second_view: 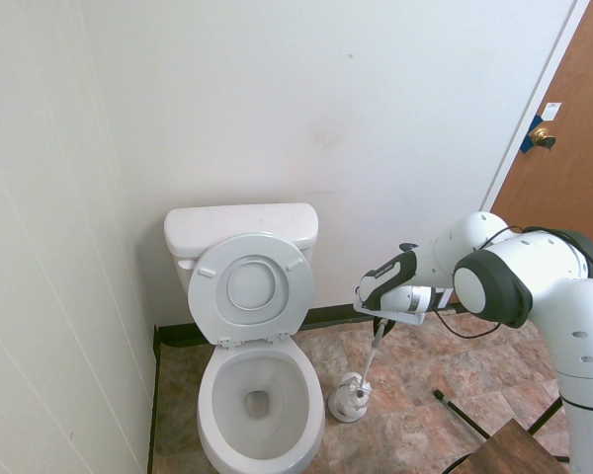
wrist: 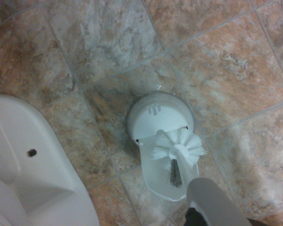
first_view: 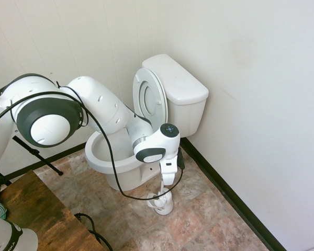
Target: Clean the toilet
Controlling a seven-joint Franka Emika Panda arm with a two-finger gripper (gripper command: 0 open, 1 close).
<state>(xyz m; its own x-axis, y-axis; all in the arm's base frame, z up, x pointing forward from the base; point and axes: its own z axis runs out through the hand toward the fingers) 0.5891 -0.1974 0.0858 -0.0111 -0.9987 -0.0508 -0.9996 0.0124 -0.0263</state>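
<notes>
- Right now I have the gripper [first_view: 168, 180] pointing straight down beside the toilet [first_view: 115, 157]; its fingers are clenched on the handle of the brush [second_view: 373, 357]
- From the wrist I look down on the brush head [wrist: 178, 147]; white bristles fan out over the holder [wrist: 158, 117], though I cannot tell whether they touch it
- Holder [first_view: 163, 203] stands on the floor [first_view: 209, 214] just beside the bowl
- Toilet sits against the wall [second_view: 376, 118] in the corner; lid and seat are up, leaning on the tank [second_view: 239, 227]; bowl [second_view: 257, 390] is open
- Brown door [second_view: 573, 148] shows at the second exterior view's edge; a wooden top [first_view: 36, 214] sits near the arm
</notes>
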